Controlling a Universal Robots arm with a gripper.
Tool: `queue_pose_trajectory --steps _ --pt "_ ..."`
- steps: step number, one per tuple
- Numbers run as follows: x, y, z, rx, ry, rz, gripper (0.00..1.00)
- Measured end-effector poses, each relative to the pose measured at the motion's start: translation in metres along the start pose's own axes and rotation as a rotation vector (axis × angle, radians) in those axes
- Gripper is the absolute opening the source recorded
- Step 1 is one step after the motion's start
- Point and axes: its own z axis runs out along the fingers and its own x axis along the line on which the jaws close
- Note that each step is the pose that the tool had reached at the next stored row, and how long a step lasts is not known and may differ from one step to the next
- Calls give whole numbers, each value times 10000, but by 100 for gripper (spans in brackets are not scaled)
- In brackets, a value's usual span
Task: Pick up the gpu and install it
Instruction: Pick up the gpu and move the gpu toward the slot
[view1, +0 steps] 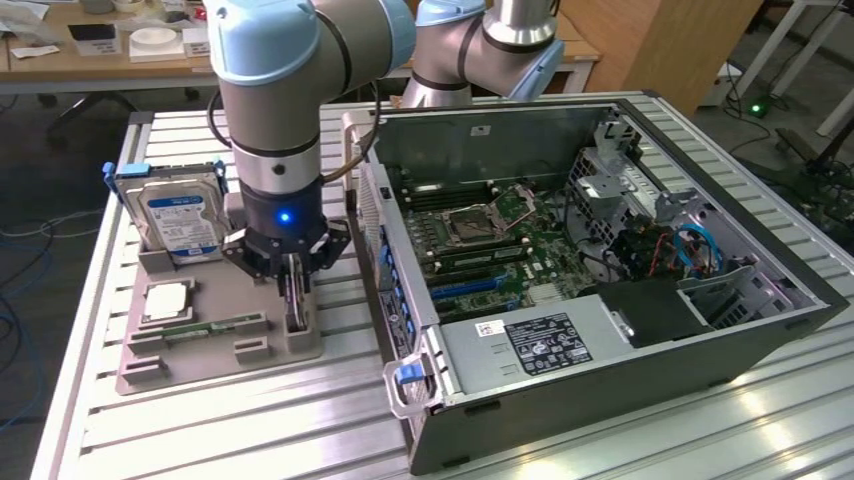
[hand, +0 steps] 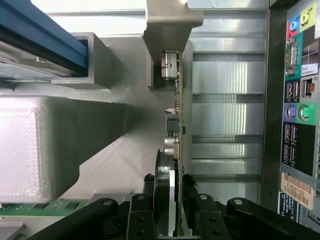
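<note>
The gpu (view1: 296, 318) stands on edge in a slot of the grey holder tray (view1: 200, 365), at the side nearest the computer case. My gripper (view1: 295, 298) reaches straight down onto it. In the wrist view the gpu (hand: 178, 115) is a thin board seen edge-on with silvery connectors, one end resting in a grey bracket of the tray. The gripper (hand: 176, 189) has its black fingers (hand: 162, 182) pressed against both faces of the card, shut on it. The card still sits in its slot.
The tray also holds a hard drive (view1: 180, 215) with a blue label, a processor chip (view1: 167, 300) and a green memory stick (view1: 214, 328). The open computer case (view1: 747, 330) lies at the exterior view's right, motherboard (view1: 494, 240) exposed. Its rear ports (hand: 297, 100) are close beside the gripper.
</note>
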Motion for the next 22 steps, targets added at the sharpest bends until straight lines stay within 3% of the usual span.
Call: queue_pose_trajectory --steps 5,9,22 --pt "1 14 -8 128 -3 6 36" --pt "2 44 -8 195 -6 9 36" --pt "2 84 -8 197 -6 8 34"
